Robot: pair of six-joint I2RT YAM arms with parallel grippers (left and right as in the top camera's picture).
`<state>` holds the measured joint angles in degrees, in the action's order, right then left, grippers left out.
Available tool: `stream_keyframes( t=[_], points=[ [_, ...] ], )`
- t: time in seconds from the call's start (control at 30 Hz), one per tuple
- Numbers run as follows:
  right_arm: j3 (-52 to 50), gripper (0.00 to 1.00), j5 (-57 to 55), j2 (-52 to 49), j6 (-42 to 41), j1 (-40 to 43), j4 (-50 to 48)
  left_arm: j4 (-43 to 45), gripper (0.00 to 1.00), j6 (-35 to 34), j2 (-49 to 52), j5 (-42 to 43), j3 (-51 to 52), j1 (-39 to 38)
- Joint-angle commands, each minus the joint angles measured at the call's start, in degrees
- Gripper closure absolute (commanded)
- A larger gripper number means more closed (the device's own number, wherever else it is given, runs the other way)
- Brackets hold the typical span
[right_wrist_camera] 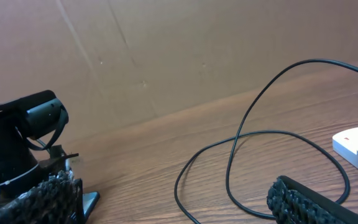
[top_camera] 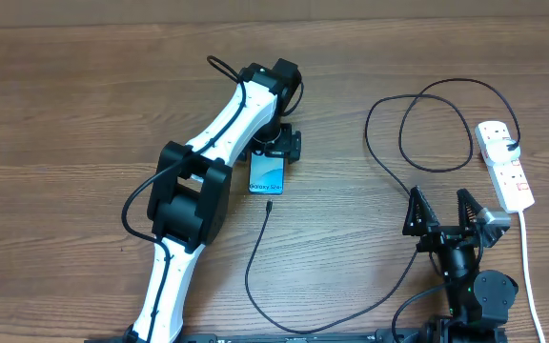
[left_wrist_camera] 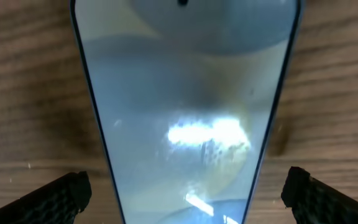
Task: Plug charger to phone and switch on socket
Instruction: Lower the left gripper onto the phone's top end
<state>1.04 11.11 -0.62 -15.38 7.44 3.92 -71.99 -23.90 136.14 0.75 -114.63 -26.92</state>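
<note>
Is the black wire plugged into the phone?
No, the charger's tip lies apart from the phone, just short of its end.

Even, soft overhead light; blurred close-up phone [left_wrist_camera: 185, 93] with white glare patch

Phone [top_camera: 267, 175] left of socket [top_camera: 504, 164], charger [top_camera: 367, 129] between

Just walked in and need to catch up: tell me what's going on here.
Two robot arms are set to charge a phone. The left gripper hangs open over the phone, which lies screen-up on the table, its fingers either side without touching. The connector tip of the charger lies just short of the phone, not yet plugged in. The right gripper sits open and empty beside the socket.
</note>
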Motion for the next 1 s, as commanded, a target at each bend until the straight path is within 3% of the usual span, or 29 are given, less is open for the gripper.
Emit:
stream_keyframes(
  t=[0.0,0.83,0.97],
  points=[
    [-0.6,0.00,-0.5,0.4,0.2,-0.3,-0.3,0.8,0.00,-0.5,0.5,-1.4,-0.8,-0.2],
    [-0.6,0.00,-0.5,0.4,0.2,-0.3,-0.3,1.0,0.00,-0.5,4.1,-1.4,-0.3,0.0],
    [-0.6,0.00,-0.5,0.4,0.3,-0.3,-0.3,0.1,0.14,-0.6,4.1,-1.4,-0.3,0.0]
  ],
)
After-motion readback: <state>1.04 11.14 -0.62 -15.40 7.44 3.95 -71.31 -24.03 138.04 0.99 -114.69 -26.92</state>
